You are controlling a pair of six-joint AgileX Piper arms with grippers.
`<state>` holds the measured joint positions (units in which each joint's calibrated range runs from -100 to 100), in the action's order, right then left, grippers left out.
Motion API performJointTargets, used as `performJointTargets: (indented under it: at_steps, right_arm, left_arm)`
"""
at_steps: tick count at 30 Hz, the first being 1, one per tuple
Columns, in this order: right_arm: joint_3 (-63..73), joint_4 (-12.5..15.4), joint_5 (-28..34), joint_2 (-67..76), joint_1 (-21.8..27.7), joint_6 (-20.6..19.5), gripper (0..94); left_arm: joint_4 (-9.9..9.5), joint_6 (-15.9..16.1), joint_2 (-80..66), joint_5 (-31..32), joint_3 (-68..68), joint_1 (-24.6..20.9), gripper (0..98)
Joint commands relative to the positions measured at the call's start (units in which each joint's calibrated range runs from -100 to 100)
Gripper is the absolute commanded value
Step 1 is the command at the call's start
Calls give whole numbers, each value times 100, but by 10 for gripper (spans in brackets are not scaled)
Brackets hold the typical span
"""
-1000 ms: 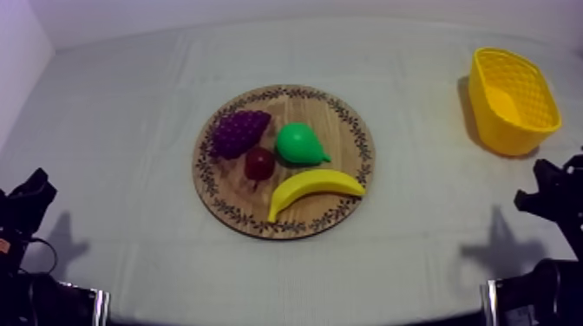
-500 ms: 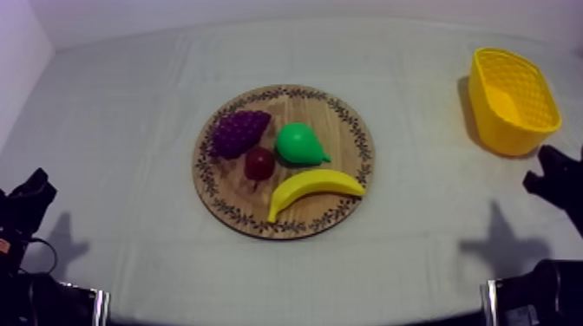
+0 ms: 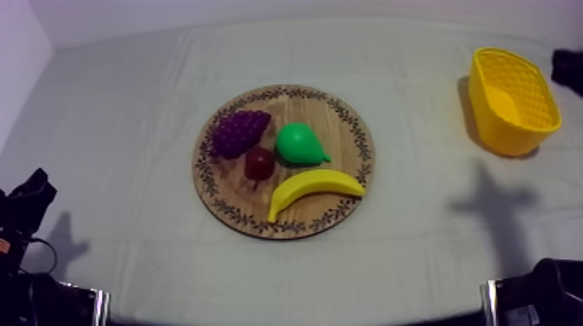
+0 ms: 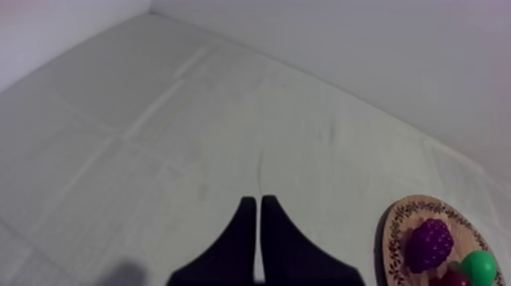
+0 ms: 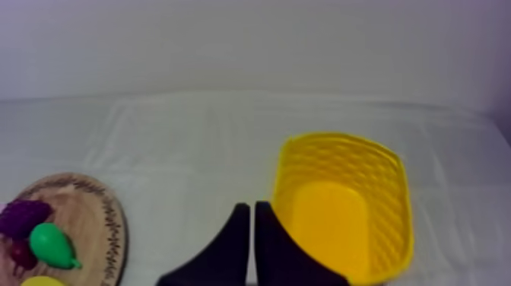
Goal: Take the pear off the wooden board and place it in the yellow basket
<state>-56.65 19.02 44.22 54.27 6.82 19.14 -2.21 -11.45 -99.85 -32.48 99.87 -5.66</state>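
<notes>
On the wooden board (image 3: 345, 139) lies the pear (image 3: 299, 144).
Left gripper (image 4: 258, 201), right gripper (image 5: 252, 207): fingers pressed together, the right beside the yellow basket (image 5: 340, 138).

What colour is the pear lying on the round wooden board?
Bright green; the pear shows best in the top view.

Left gripper (image 4: 258, 204): fingers together in a narrow wedge, nothing held. Left arm (image 3: 26, 204) low at left of top view. Right gripper (image 5: 252, 208): fingers together, empty. Right arm (image 3: 567, 66) at upper right.
</notes>
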Motion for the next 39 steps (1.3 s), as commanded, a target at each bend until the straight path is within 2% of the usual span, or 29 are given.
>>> performJointTargets:
  at_steps: [1,4,8,12,16,20,24,29,33,39]
  right_arm:
    - [1652,-273,555,-965,-518,-428,4]
    - [2365,-465,985,-1586,-1080,-620,5]
    - [2792,-375,1393,-2320,-1636,-188,13]
    - [2772,-241,1490,-2887,-2191,82,14]
    - [2746,-311,2115,-3355,-2654,642,143]
    - [2712,-385,2355,-3668,-2913,747,322]
    - [2664,-470,2220,-3830,-3010,678,474]
    - [2537,-646,1719,-3932,-2992,477,634]
    - [2392,-722,1315,-4015,-2938,257,695]
    - [2181,-686,844,-4192,-2900,315,711]
  left_arm:
    - [-2,0,2,-1,2,-2,1]
    - [-2,0,2,-1,2,-2,1]
    - [-2,0,2,-1,2,-2,1]
    - [-2,0,2,-1,2,-2,1]
    - [-2,0,2,-1,2,-2,1]
    - [-2,0,2,-1,2,-2,1]
    - [-2,0,2,-1,2,-2,1]
    - [-2,1,2,-1,2,-2,1]
    - [-2,0,2,-1,2,-2,1]
    - [-2,-1,2,-1,2,-2,1]
